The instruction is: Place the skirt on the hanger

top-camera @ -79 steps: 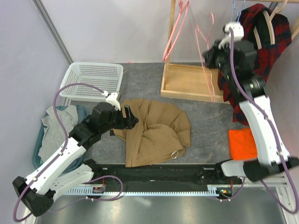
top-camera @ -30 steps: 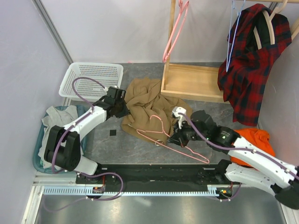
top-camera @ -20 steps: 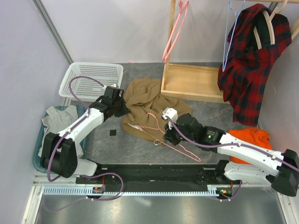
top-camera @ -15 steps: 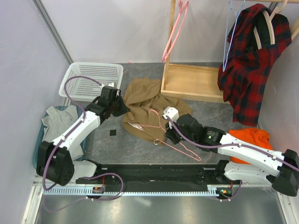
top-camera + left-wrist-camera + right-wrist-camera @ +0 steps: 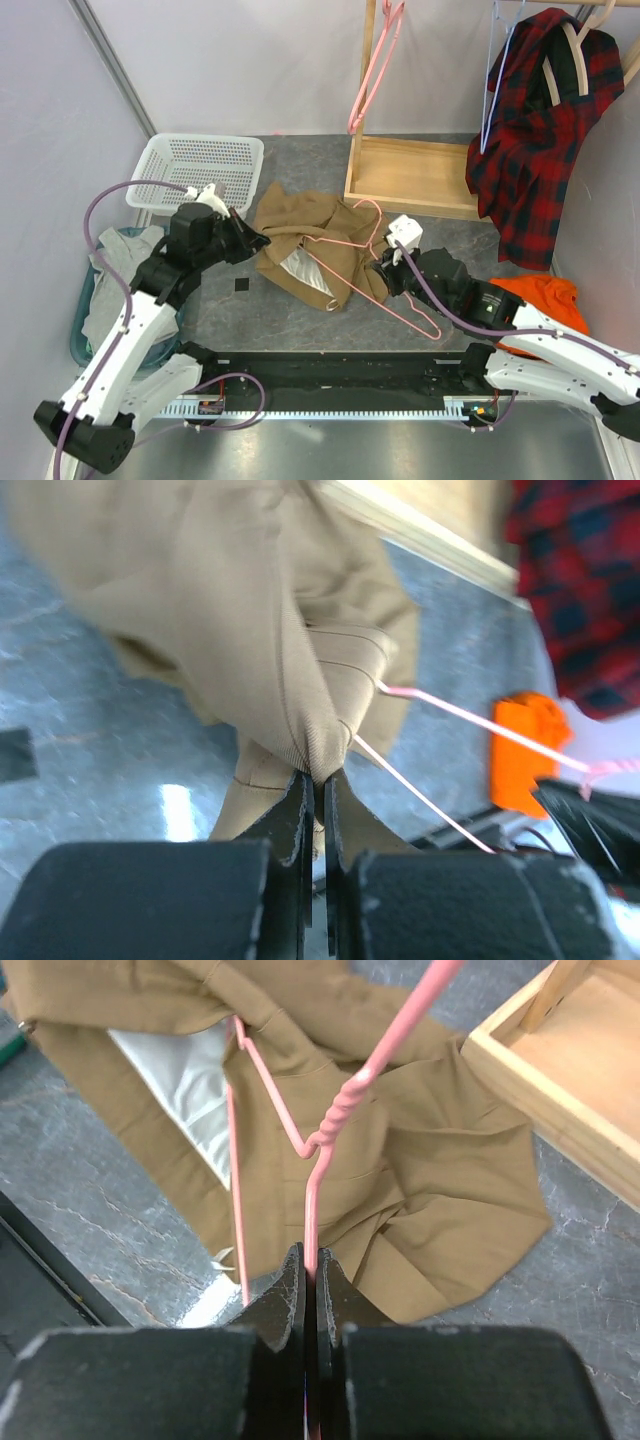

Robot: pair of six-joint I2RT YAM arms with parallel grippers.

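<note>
Where the right gripper (image 5: pixel 311 1260) sits: near right, jaws pressed together on the wire of the thin pink clothes hanger (image 5: pixel 342 1112), just below its twisted neck.
Left gripper (image 5: pixel 318 780): near left, jaws pinched tight on a fold of the plain tan-brown cloth skirt (image 5: pixel 230 600).
Skirt: one, crumpled on the grey stone-patterned table (image 5: pixel 440 240) between the two grippers, with a patch of white lining (image 5: pixel 300 268) showing.
Held hanger: its wire lies slanting across the right side of the skirt, hook toward the far side; in the left wrist view a pink wire comes out from behind the pinched fold.
Small black square (image 5: pixel 241 286): one, on the table just left of the skirt.
Folded orange cloth (image 5: pixel 535 295): one, at the near right, apart from the skirt.
Blue tub (image 5: pixel 78 325): at the left edge, holding a grey garment (image 5: pixel 125 255).
White slotted plastic basket (image 5: pixel 200 165): one, far left, beyond the left gripper.
Shallow pale wooden tray (image 5: pixel 410 175): far centre, with wooden posts rising from it.
Hanging pink hangers (image 5: pixel 372 70): on the far post; I cannot tell how many.
Thin light-blue hanger (image 5: pixel 490 90): one, far right.
Red-black plaid shirt (image 5: pixel 530 150): one, far right, draped on a thick pale wooden hanger (image 5: pixel 572 55).
</note>
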